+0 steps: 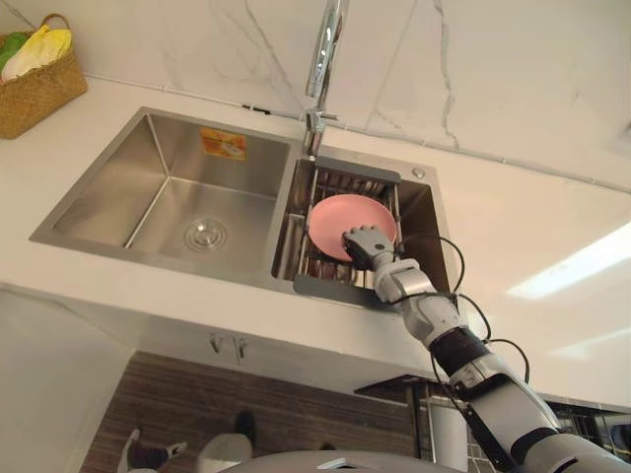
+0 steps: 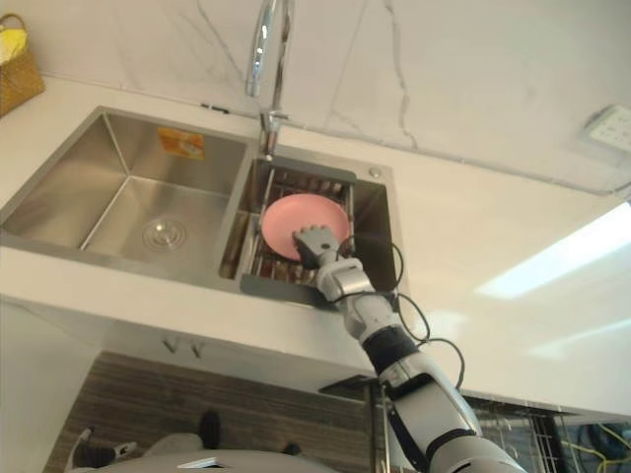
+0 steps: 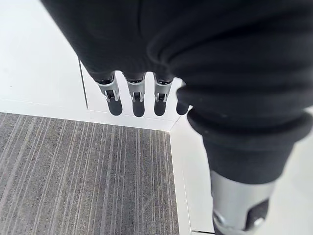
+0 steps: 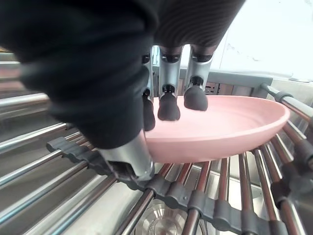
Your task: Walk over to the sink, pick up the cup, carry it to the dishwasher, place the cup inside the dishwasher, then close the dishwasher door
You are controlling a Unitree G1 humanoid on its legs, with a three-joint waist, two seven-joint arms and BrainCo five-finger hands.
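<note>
Across the head views, a white counter (image 1: pixel 552 227) under a marbled wall. Sunk into it, a steel double sink (image 1: pixel 163 148): larger basin toward 9 o'clock with a round drain, smaller basin toward 3 o'clock. Over the smaller basin, a wire rack (image 1: pixel 335 182) of steel bars in a dark frame. At 10 o'clock on the counter, a woven basket (image 1: pixel 35 89) with yellow and green things inside. At 12 o'clock, behind the divide between the basins, a chrome faucet (image 1: pixel 323 59), neck rising past the top edge. On the rack, a shallow pink dish (image 1: pixel 335 219), resting across the bars. At the dish's 5 o'clock rim, the right hand (image 1: pixel 365 241), arm reaching in from 5 o'clock. Clamped on that rim: fingers (image 4: pixel 168 105) curled over it with dark tips on the inner face, thumb (image 4: pixel 134 156) tucked beneath. Above grey striped floor (image 3: pixel 83 181), the left hand (image 3: pixel 138 95), fingers straight and slightly apart, holding nothing
</note>
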